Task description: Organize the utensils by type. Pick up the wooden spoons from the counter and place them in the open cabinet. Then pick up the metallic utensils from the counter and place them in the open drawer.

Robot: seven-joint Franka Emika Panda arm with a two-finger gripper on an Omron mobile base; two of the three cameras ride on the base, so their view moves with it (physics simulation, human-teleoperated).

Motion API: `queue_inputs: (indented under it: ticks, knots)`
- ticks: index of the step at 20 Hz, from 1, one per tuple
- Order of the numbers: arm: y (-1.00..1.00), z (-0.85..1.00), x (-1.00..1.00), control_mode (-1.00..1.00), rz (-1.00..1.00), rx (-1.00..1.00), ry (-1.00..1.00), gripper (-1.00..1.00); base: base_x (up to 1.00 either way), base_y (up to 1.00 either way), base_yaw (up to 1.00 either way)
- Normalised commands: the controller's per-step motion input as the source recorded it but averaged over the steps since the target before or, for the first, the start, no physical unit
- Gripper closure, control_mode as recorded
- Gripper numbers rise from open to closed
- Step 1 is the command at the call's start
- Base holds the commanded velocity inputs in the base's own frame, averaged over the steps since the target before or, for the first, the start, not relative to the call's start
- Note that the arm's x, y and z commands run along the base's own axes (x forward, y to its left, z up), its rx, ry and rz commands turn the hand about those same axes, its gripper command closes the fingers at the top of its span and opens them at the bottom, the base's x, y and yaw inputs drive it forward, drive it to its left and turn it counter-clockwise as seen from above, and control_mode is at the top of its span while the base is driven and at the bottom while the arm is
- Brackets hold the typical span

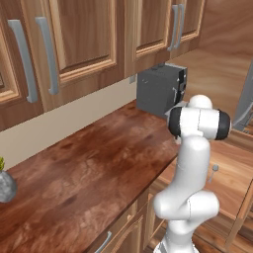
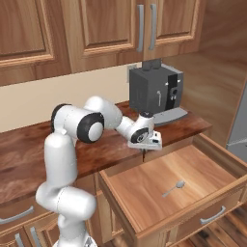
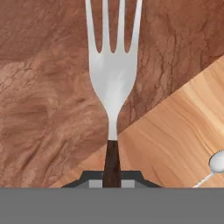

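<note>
My gripper (image 3: 112,178) is shut on the dark handle of a metal fork (image 3: 113,74), whose tines point away from the hand. The fork hangs over the edge where the dark reddish counter (image 3: 43,87) meets the open drawer (image 3: 175,131). In the right base view my gripper (image 2: 144,149) hovers at the counter's (image 2: 24,154) front edge, above the back left corner of the open drawer (image 2: 144,193). A small grey metal spoon (image 2: 173,188) lies on the drawer's bottom, and its bowl (image 3: 215,162) also appears in the hand view. The wooden spoons and the open cabinet are out of view.
A dark grey coffee machine (image 2: 157,91) stands on the counter just behind the gripper, also seen in the left base view (image 1: 160,89). Shut wall cabinets (image 1: 84,39) hang above. A grey plant pot (image 1: 5,187) sits at the counter's (image 1: 99,168) far left.
</note>
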Motion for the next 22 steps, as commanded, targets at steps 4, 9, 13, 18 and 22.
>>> queue_inputs:
  ticks: [4,9,13,18,22]
  knots:
    - [-0.77,0.00,-0.24,-1.00,-0.37,0.01,0.00,1.00,0.00,0.00,0.00]
    - [-0.79,-0.02,-0.09,-1.00,-0.36,0.00,0.00,1.00,0.00,0.00,0.00]
    - [-0.68,-0.07,-0.30,-1.00,-0.36,0.00,-0.01,1.00,0.00,0.00,0.00]
    - [-0.61,-0.15,-0.33,-1.00,-0.38,0.00,-0.02,1.00,0.00,0.00,0.00]
    - [-0.45,-0.39,-0.13,-1.00,-0.38,0.00,0.00,1.00,0.00,0.00,0.00]
